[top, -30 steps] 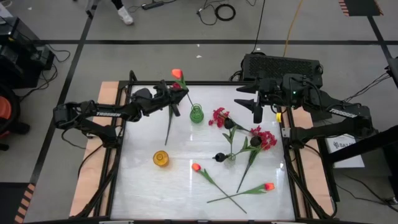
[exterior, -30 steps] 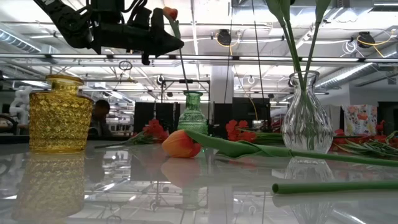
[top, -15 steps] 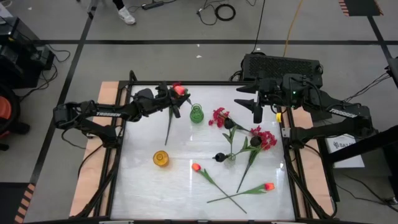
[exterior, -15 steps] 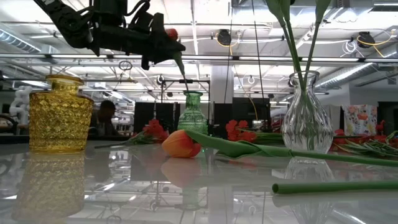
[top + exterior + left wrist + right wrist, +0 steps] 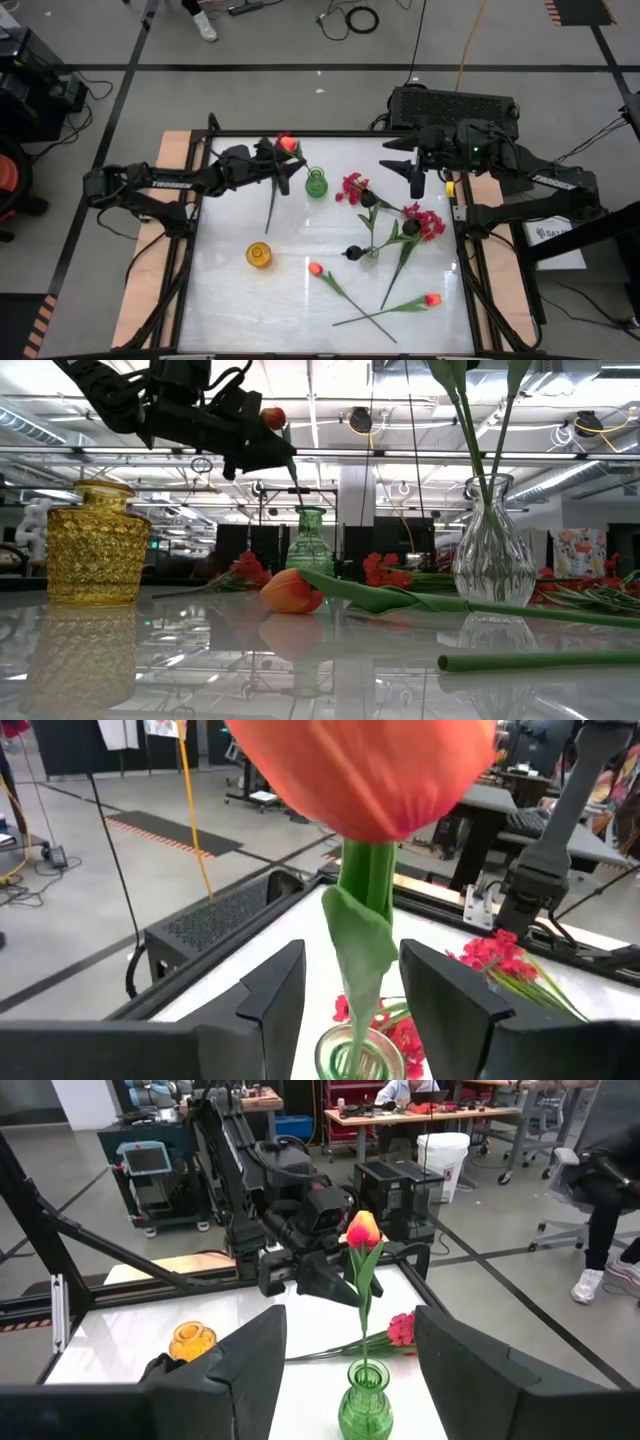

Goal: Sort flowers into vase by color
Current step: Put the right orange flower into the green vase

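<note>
L gripper [image 5: 284,166] sits up above the far-left part of the table [image 5: 300,300], just beside the green vase [image 5: 316,183]; fingers spread apart, stem passing between them w/ clear gaps either side in the L wrist view, so not clamping. The orange tulip [image 5: 287,144] stands upright w/ its stem down in the green vase neck, bud up by the gripper tips; R wrist view shows it standing in the vase on its own [image 5: 362,1230]. R gripper [image 5: 414,182] hangs over the far-right side of the table, fingers wide apart, nothing between them. Yellow vase [image 5: 259,255] is at the near-left, well apart from the green one; nothing seen in it. Clear vase [image 5: 372,247] sits mid-table w/ green stems in it; from the high view the black blooms [image 5: 352,252] seem tied to those stems, can't tell exactly which are inside. Crimson sprays [image 5: 352,186] lie on the table near the green vase, w/ another cluster [image 5: 424,222] further right. 2 more orange tulips lie flat at the near side: 1 w/ bud near the yellow vase [image 5: 315,268], 1 w/ bud toward the near-right [image 5: 432,299], stems crossing. 1 long stem w/ a crimson bloom lies on the table under the L arm.
</note>
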